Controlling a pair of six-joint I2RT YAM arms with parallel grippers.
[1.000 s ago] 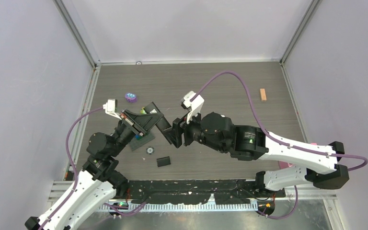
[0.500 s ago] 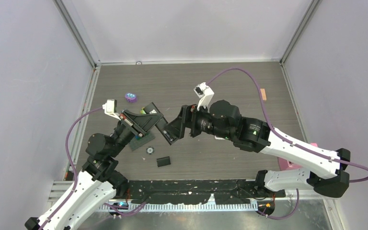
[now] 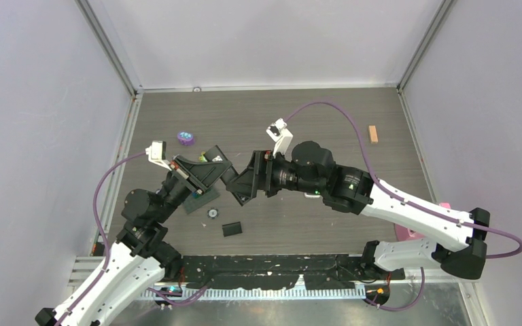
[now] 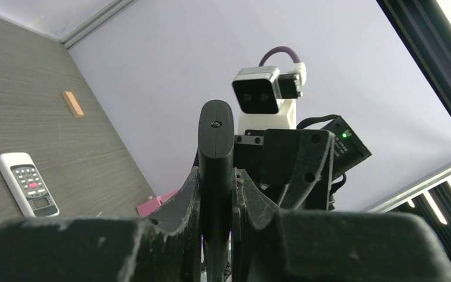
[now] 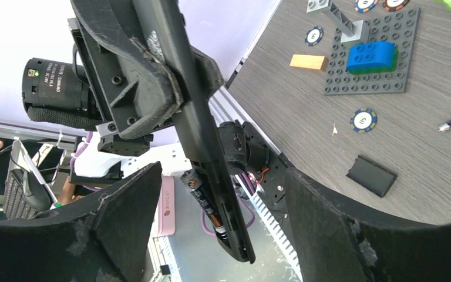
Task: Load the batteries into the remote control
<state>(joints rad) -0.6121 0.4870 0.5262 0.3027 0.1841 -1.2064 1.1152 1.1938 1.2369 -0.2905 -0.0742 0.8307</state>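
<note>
One battery (image 5: 204, 202) sits in the black remote (image 5: 202, 138) (clamped in our left gripper (image 4: 217, 194)); our right gripper (image 5: 220, 173), jaws spread, should next press it home, we judge.

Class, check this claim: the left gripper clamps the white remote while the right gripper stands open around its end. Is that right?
No. The left gripper clamps the black remote; the white remote lies on the table, as the left wrist view shows. The rest holds.
</note>
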